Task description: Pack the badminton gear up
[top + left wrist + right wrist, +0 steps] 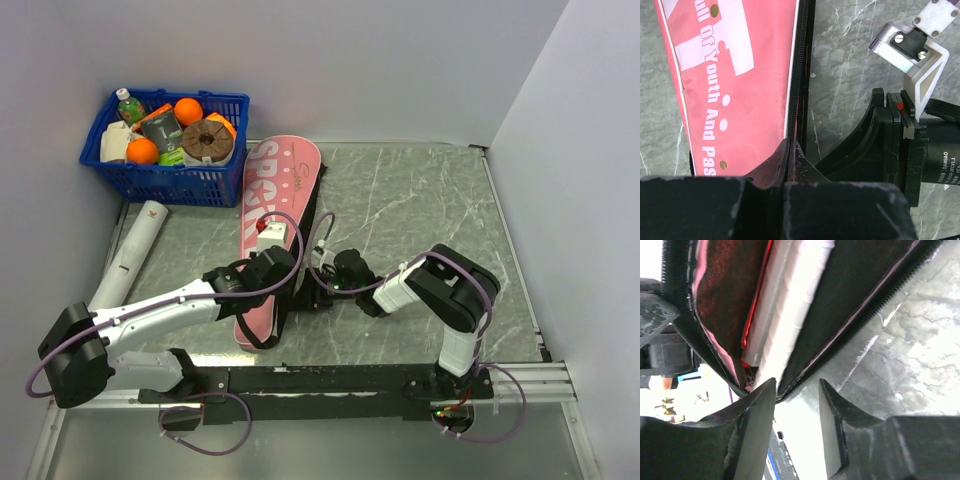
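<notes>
Racket bag (285, 170), pink, lies lengthwise on the marble surface (420, 200), its far end beside the blue basket (165, 185). Left gripper (790, 152) is pinched together on the bag's black zipper edge, partway along its length. Right gripper (797, 390) sits at the bag's opened side, fingers apart, with the zipper rim touching one fingertip. Whitish racket handles (790, 305) show inside. White tube (130, 255) lies left of the bag.

Blue grocery basket (165, 184), far-left corner

One pink racket bag (285, 170). One white tube (135, 250), left of the bag. One blue basket (165, 185), at the bag's far-left end.
</notes>
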Robot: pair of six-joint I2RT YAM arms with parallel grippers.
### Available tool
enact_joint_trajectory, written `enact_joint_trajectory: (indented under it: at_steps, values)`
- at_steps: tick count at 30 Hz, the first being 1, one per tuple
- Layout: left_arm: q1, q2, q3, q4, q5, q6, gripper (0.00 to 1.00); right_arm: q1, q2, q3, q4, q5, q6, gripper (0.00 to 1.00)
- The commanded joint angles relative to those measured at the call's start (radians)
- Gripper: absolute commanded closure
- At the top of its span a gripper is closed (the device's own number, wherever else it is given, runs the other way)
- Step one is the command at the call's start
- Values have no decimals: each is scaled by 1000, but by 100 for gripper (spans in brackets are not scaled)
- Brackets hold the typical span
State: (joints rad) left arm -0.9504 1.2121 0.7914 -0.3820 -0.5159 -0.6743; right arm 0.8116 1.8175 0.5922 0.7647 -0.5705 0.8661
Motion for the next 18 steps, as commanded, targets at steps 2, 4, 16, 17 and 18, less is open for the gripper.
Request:
enact_joint_trajectory:
  at_steps: [2,4,16,17,18]
  values:
    - [-1,-25,9,52,14,-8,99,14,-4,3,64,-17,13,58]
    - [-1,-25,8,52,13,-10,99,26,2,11,71,-17,17,64]
    - [-2,-16,3,63,31,-13,99,78,66,102,79,-11,11,68]
    - [-1,-19,3,61,31,-13,99,81,77,110,73,-8,8,69]
    - [-1,-20,3,61,31,-14,99,80,81,118,74,-11,8,69]
